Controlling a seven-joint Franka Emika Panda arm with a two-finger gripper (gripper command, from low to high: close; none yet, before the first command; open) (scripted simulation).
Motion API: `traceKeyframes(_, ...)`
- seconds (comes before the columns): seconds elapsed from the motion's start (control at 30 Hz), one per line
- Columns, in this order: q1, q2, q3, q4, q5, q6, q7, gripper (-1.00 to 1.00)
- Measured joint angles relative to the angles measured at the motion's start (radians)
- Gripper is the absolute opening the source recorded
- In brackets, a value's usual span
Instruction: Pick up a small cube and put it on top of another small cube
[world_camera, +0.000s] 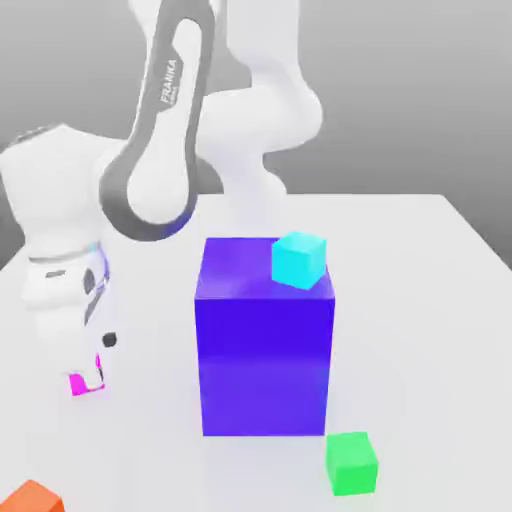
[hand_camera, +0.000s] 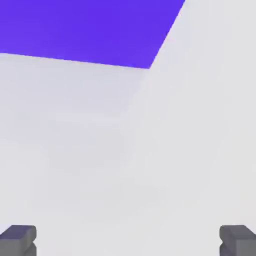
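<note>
The small magenta cube (world_camera: 84, 385) lies on the white table (world_camera: 430, 300) at the exterior view's left, its top partly hidden by my hand. My gripper (world_camera: 88, 372) hangs low right over it, one dark fingertip (world_camera: 100, 367) showing at the cube's right edge. In the hand view the gripper (hand_camera: 127, 241) is open, its grey fingertips (hand_camera: 19, 239) stand wide apart, and only bare table lies between them. The small green cube (world_camera: 351, 462) sits on the table near the front, to the right of the big block and well away from the gripper.
A big blue-purple block (world_camera: 265, 350) (hand_camera: 90, 30) stands mid-table between the two cubes, with a cyan cube (world_camera: 299, 259) on its top right corner. An orange cube (world_camera: 30, 497) lies at the front left corner, close to the gripper.
</note>
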Motion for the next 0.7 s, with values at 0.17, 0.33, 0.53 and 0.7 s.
traceKeyframes(0.17,-0.046,0.026,-0.010,-0.039,-0.041,0.058,-0.153,0.00)
traceKeyframes(0.33,-0.064,0.037,-0.055,-0.080,-0.123,0.124,-0.267,0.00)
traceKeyframes(0.53,-0.279,0.138,0.197,-0.039,0.085,0.169,-0.450,0.00)
traceKeyframes(0.7,-0.457,0.246,0.420,0.015,0.330,0.198,-0.638,0.00)
